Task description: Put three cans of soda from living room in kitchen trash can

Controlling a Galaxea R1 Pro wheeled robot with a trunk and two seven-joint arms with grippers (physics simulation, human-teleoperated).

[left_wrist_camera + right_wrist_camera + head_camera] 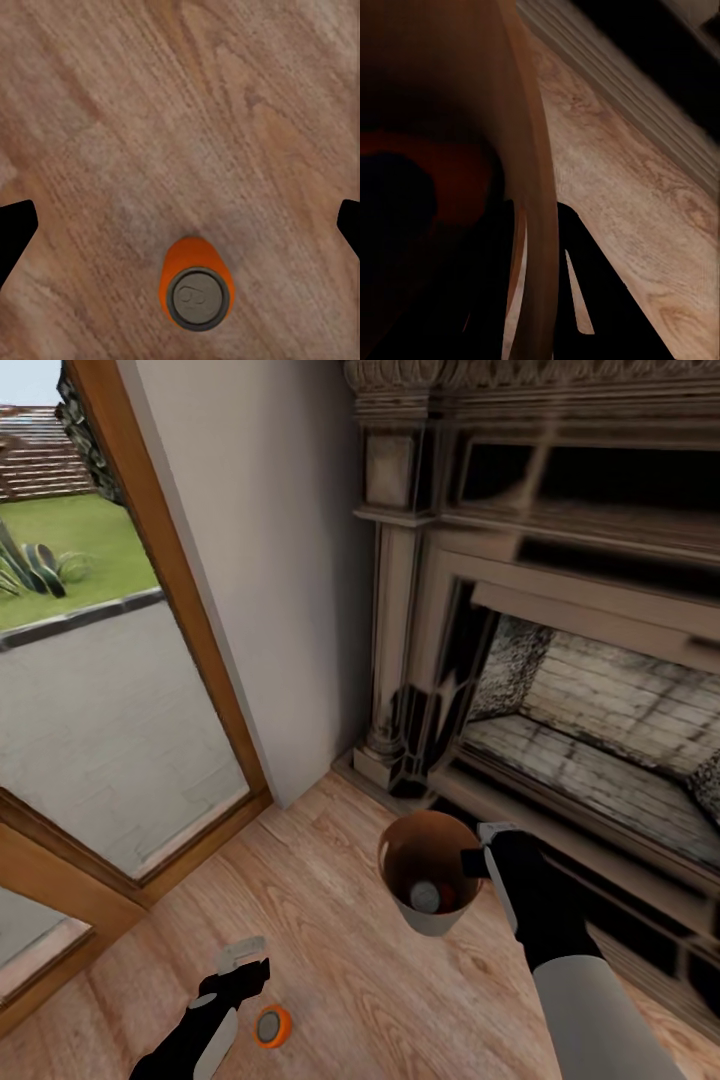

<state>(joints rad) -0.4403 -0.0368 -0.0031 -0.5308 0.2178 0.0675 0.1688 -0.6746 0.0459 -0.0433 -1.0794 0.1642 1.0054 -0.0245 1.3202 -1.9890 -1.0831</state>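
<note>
The left hand [243, 957] hangs wide open over the floor [350, 980], an orange can [272, 1026] standing just beside it, not yet gripped. Rightward, the right hand [478, 857] pinches the trash can [432, 872] rim; one silvery-topped can [425, 896] and something orange lie inside. Fireplace [560, 690] crowds the right; floor lies open.

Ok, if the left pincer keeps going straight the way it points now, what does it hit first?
Probably bare wood floor: the left pincer points down at it, jaws open. The upright orange can sits off-centre, so it would likely be missed.
</note>
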